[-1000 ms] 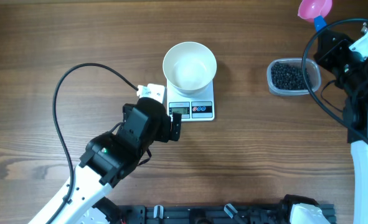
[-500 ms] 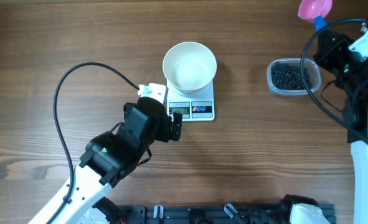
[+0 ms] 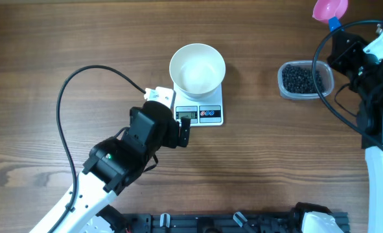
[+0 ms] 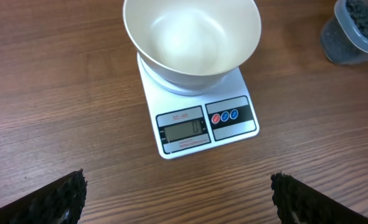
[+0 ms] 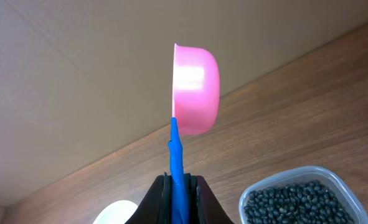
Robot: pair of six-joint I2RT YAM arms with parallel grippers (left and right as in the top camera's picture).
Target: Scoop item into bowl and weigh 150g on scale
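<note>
The empty white bowl (image 3: 197, 69) stands on the small white scale (image 3: 204, 115) at mid-table. The left wrist view shows the bowl (image 4: 193, 37) and scale (image 4: 233, 118) just ahead. My left gripper (image 3: 173, 116) sits at the scale's front-left corner, open, with nothing between its fingertips (image 4: 65, 193). The item, small black beans (image 3: 301, 79), fills a clear tub (image 5: 333, 180) to the right. My right gripper (image 5: 179, 183) is shut on the blue handle of a pink scoop (image 5: 195, 91). It holds the scoop (image 3: 329, 9) raised above the table beyond the tub.
A black cable (image 3: 68, 97) loops over the table left of the scale. The right arm (image 3: 372, 71) stands beside the tub at the right edge. A black rail (image 3: 230, 221) runs along the table's front edge.
</note>
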